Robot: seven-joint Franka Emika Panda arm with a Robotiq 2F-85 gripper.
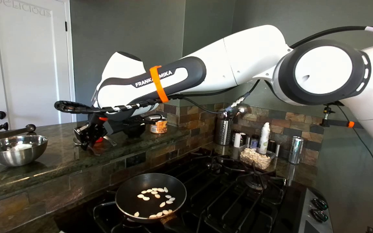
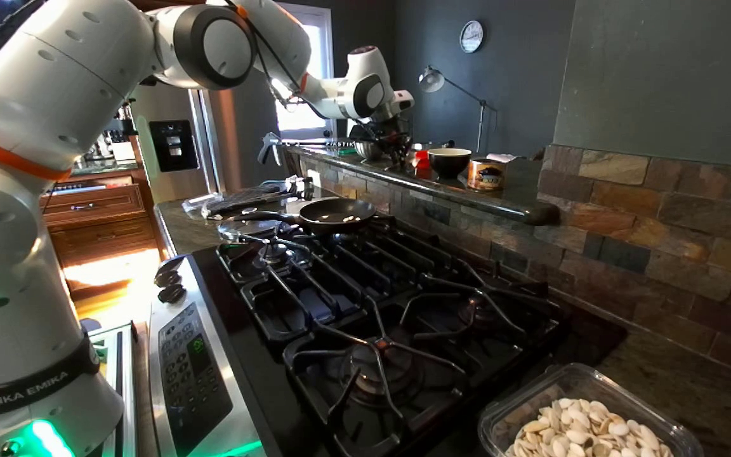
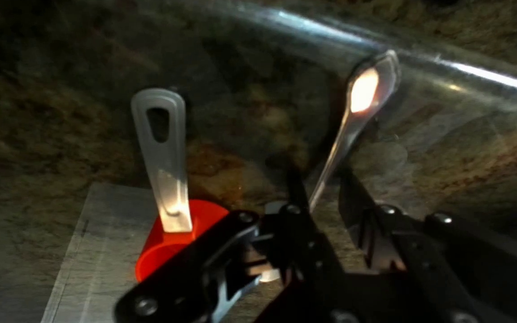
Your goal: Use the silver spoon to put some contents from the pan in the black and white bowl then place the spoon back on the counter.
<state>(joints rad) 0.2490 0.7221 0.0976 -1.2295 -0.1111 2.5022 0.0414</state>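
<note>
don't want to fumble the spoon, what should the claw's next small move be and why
Probably ease the claw closed around the spoon. In the wrist view, the spoon runs between the fingers, which stand apart, so it does not look gripped yet. The seeds lie in the pan, so scooping likely needs that grip first.

Silver spoon (shiny) on counter

Contents in pan on stove
</note>
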